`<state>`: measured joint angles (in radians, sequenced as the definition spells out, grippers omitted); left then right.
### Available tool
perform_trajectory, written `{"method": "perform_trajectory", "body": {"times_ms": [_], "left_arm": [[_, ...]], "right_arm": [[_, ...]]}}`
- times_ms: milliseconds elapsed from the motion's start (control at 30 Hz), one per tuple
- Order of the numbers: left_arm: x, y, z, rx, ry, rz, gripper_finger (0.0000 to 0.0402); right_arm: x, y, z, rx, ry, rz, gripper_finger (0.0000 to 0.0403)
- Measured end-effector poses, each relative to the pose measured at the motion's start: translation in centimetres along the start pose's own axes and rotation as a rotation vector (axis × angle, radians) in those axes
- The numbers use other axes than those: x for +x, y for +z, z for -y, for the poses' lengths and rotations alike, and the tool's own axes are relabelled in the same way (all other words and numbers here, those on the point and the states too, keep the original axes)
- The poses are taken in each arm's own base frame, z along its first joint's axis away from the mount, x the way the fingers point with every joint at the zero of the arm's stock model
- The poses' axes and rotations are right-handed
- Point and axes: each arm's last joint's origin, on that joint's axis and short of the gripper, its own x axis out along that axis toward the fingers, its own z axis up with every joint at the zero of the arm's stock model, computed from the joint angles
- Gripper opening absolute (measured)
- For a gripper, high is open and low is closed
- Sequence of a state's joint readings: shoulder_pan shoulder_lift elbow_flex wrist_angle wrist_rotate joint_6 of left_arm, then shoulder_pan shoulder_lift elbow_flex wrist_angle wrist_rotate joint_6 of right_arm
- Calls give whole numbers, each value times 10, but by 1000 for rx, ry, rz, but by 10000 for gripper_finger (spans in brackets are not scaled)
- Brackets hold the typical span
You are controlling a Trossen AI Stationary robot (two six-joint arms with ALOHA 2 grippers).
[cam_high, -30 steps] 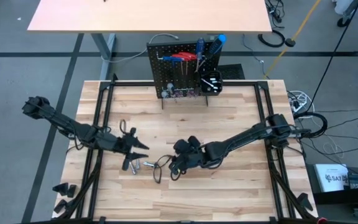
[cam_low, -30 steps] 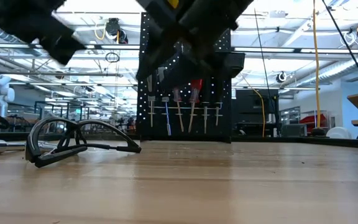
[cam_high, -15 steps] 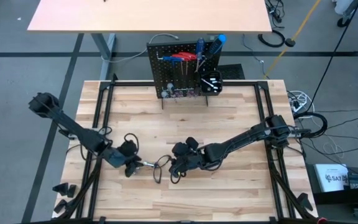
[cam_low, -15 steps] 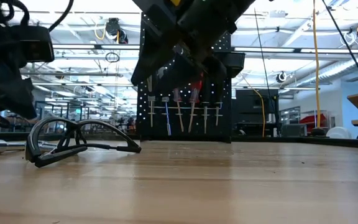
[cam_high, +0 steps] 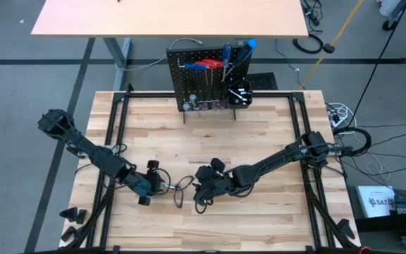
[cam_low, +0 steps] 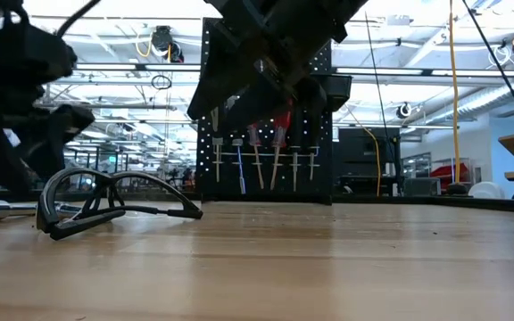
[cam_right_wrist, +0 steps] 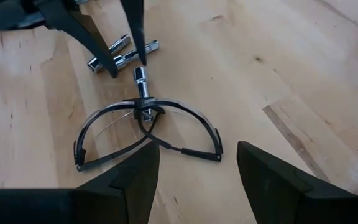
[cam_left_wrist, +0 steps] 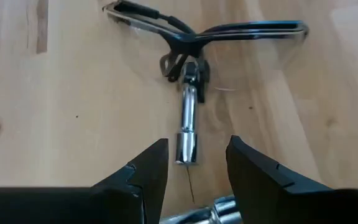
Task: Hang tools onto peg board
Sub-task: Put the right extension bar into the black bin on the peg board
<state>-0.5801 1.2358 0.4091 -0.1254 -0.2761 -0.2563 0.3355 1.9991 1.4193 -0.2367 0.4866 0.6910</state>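
Observation:
The black peg board (cam_high: 201, 85) stands upright at the table's far edge, with red- and blue-handled screwdrivers (cam_high: 206, 65) hanging on its hooks. A black loop shaped like a pair of glasses (cam_right_wrist: 145, 134) lies on the table. A short silver bit (cam_left_wrist: 188, 134) lies with one end against its middle. Two more silver bits (cam_right_wrist: 114, 53) lie beside that one. My left gripper (cam_left_wrist: 194, 168) is open and low over the bits, its fingertips on either side of the short bit's free end. My right gripper (cam_right_wrist: 194, 180) is open above the loop's other side.
A small black bin (cam_high: 240, 93) hangs on the peg board's right side. A black frame (cam_high: 118, 134) runs along the tabletop's edges. Bare wood lies between the loop and the peg board (cam_low: 266, 134). Another table (cam_high: 168, 17) stands beyond the far edge.
My left gripper has come down toward the silver bits and a little toward the table's near edge, tipping its fingers more steeply downward. It has stayed open. The loop and the bits lie where they were.

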Motion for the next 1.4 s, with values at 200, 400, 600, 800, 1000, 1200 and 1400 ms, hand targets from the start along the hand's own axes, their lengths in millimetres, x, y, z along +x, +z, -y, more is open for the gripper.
{"method": "perform_trajectory", "body": {"times_ms": [200, 400, 600, 800, 1000, 1200, 1400], "left_arm": [[12, 5, -5, -18, -21, 21, 164], [25, 0, -10, -34, -2, -49, 164], [31, -1, -13, -49, -10, -70, 154], [31, -3, -13, -45, -8, -83, 70], [27, 1, -14, -40, -2, -104, 54], [4, 12, -17, 0, 26, -258, 54], [-24, 36, -18, 34, 111, -227, 54]], "right_arm": [[0, 0, 0, -1, 1, -1, 206], [0, 0, 0, 0, 2, -1, 206], [0, 0, 0, -1, 2, -2, 206], [0, 0, 0, -5, 2, -3, 206], [0, 0, 0, -21, 14, -12, 206], [0, 0, -1, -20, 15, -11, 206], [0, 1, -2, -12, 24, 0, 206]]}}
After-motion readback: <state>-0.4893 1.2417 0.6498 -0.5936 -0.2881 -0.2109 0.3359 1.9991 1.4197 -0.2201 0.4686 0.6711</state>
